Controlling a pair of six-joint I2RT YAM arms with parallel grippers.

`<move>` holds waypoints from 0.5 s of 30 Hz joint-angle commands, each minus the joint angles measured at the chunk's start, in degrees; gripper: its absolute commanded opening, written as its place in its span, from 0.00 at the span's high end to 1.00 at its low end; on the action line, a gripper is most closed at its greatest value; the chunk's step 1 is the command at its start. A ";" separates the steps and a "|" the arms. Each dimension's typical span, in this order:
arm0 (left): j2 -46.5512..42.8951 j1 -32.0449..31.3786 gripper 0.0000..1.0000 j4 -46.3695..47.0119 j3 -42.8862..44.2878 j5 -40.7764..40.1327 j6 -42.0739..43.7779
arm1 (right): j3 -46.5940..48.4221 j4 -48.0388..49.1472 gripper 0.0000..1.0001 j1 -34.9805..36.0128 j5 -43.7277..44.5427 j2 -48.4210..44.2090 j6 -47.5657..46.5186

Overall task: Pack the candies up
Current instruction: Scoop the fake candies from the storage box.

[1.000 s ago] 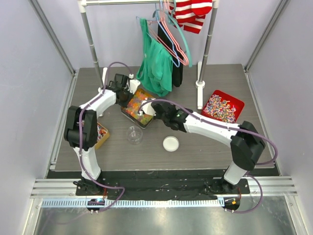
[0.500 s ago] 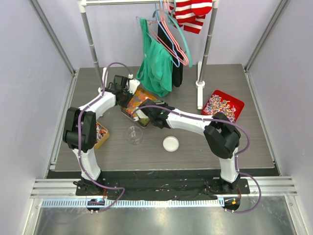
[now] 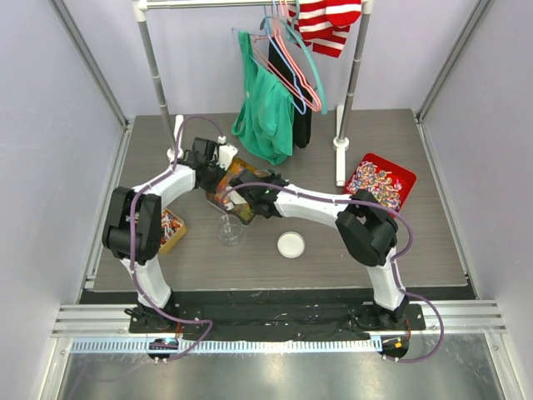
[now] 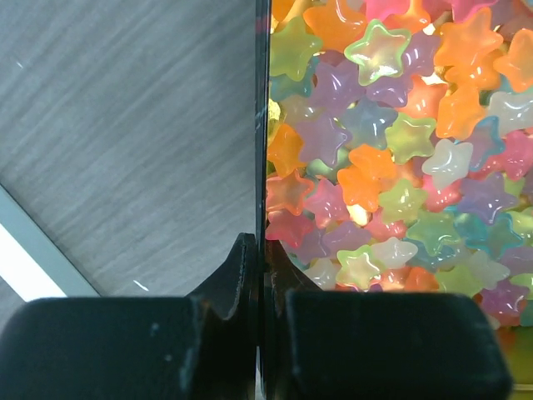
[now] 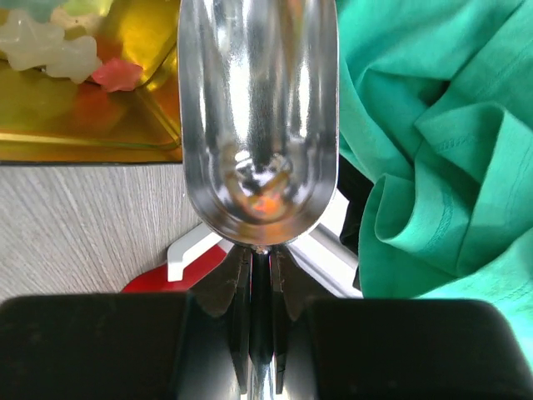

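Candies (image 4: 391, 167) fill the gold tin (image 4: 261, 100) in a loose heap of small star-shaped pieces, translucent orange, yellow, green, pink and purple. They look light, soft and perhaps a little tacky, and they are too small and too many for fingers. I judge them best lifted in bulk with the scoop (image 5: 258, 108), not pinched one by one. The left gripper (image 4: 260, 279) is pressed together on the tin's thin side wall, with the heap just beside its inner finger. The right gripper (image 5: 260, 333) pinches the scoop's narrow handle. The bowl holds no piece that I can make out and hangs by the tin's corner, with a few of them lying near its left side, apart from it.
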 commanded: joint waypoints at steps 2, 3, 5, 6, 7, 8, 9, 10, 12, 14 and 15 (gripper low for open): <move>-5.21 -0.23 1.00 6.47 -0.12 2.40 -0.73 | 1.35 -3.05 0.99 1.89 1.40 0.14 -3.71; -4.87 -0.23 1.00 6.47 0.58 2.31 -0.73 | 1.44 -3.84 0.99 2.16 0.97 0.23 -3.98; -4.25 -0.23 1.00 6.30 1.55 2.05 -0.55 | 1.61 -6.30 0.99 2.94 0.09 0.67 -4.07; -3.64 -0.23 1.00 6.29 2.77 1.96 -0.47 | 1.61 -7.00 0.99 3.04 -0.18 0.76 -4.24; -3.28 -0.23 1.00 5.95 3.31 1.87 -0.38 | 1.61 -8.66 0.99 3.47 -0.96 0.76 -4.33; -2.93 -0.23 1.00 5.68 3.92 1.87 -0.29 | 1.53 -8.94 0.99 3.65 -1.41 0.67 -4.50; -2.32 -0.23 1.00 5.33 5.06 1.96 -0.12 | 1.61 -9.55 0.99 3.74 -2.19 0.59 -4.42; -2.05 -0.23 1.00 4.63 5.68 2.13 -0.11 | 1.79 -9.99 0.99 3.83 -4.12 0.50 -4.33; -1.44 -0.32 1.00 4.27 6.91 2.83 -0.11 | 2.40 -10.44 0.99 4.00 -5.97 0.50 -3.46; -1.17 -0.49 1.00 3.92 7.61 3.45 -0.03 | 3.72 -11.58 0.99 4.00 -9.66 0.59 -2.40; -1.08 -0.75 1.00 3.83 7.62 3.71 0.06 | 4.16 -13.06 0.99 4.00 -11.33 0.50 -1.87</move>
